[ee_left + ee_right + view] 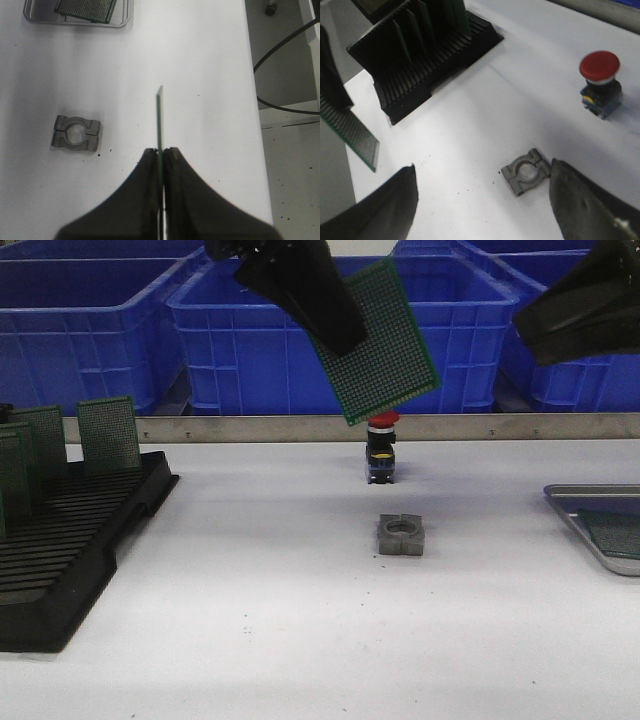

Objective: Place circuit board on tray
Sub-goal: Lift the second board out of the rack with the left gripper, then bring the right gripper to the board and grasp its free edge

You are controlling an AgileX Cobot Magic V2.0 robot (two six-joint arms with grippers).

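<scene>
While our left gripper (161, 165) pinches a green circuit board (385, 345) tight by 1 edge, the board hangs tilted high above the white tabletop (270, 620), over a red push button (381, 447) and a grey metal clamp (402, 535). Our right gripper (482, 200) hovers with its fingers spread wide, holding nothing. At the tabletop's right edge lies the metal tray (572, 508), already carrying 1 board. On the left, a black rack (70, 550) holds more boards upright.
</scene>
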